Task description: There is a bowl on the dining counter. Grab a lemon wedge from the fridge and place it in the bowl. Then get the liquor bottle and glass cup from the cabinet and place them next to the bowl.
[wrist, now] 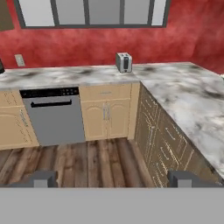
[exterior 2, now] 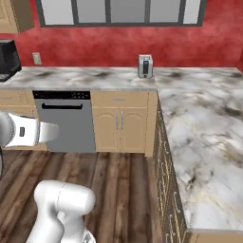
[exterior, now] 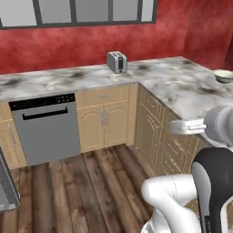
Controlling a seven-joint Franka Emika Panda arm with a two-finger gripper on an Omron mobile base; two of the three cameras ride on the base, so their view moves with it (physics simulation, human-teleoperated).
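Note:
The pale bowl (exterior: pixel 223 75) sits on the marbled dining counter (exterior: pixel 182 88) at the far right, partly cut off by the frame edge. The same counter (exterior 2: pixel 204 133) runs along the right of the right base view and of the hand view (wrist: pixel 192 94). My gripper (wrist: pixel 113 179) is open, its two dark fingertips (wrist: pixel 43 178) far apart with nothing between them, facing the corner of the kitchen over the wood floor. The lemon wedge, liquor bottle and glass cup are out of view. A corner of a tan wood wall cabinet (exterior 2: pixel 14 14) shows at the upper left.
A silver toaster (exterior: pixel 117 62) stands on the back counter near the corner. A grey dishwasher (exterior: pixel 45 129) sits under that counter beside tan cupboard doors (exterior: pixel 103 120). A dark appliance (exterior 2: pixel 7 59) stands at the far left. A grey panel (exterior: pixel 7 186) juts in at the lower left.

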